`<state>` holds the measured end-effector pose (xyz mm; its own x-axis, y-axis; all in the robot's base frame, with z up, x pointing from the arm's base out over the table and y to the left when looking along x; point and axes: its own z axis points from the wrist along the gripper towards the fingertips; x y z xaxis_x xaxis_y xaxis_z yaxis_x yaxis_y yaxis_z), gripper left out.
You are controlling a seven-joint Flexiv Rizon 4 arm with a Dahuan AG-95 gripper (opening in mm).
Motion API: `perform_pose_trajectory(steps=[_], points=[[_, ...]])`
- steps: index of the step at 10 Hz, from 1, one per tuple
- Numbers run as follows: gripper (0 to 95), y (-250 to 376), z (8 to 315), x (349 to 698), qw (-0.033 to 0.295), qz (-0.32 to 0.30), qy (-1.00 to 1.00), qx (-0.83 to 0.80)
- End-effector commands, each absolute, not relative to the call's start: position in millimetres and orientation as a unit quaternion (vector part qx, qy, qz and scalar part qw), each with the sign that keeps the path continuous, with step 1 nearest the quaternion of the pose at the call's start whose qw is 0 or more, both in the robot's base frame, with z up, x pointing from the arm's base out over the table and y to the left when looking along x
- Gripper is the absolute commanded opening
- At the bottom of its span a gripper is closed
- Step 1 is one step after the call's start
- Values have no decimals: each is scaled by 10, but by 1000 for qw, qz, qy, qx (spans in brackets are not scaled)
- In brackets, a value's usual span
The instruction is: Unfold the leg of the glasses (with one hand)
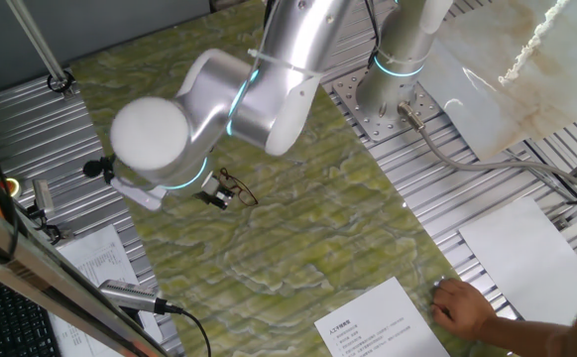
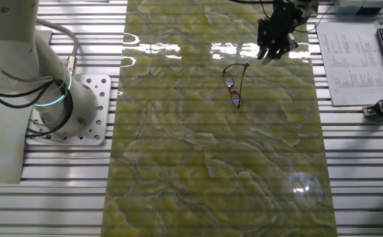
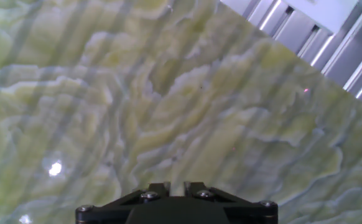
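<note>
The glasses (image 2: 234, 83) are lying on the green mat (image 2: 211, 164), one leg swung out. The hand (image 2: 274, 47) is hovering just beside them, holding nothing; its finger gap cannot be judged. Risk: a misaligned descent is likely to push the light frame aside.

hand (image 2: 275, 41) fingertips too dark to separate, glasses (image 1: 235, 187) partly behind hand, arm cropped at top edge
</note>
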<state>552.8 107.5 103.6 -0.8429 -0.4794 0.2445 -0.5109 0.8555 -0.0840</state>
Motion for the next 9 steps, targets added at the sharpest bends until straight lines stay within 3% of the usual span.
perform_pose_trajectory(steps=[1, 5, 9], points=[[0, 1091, 1033, 5564, 99, 40, -965, 238], [0, 1102, 1054, 5561, 72, 46, -965, 248], [0, 1121, 1087, 5549, 10, 36, -978, 204]])
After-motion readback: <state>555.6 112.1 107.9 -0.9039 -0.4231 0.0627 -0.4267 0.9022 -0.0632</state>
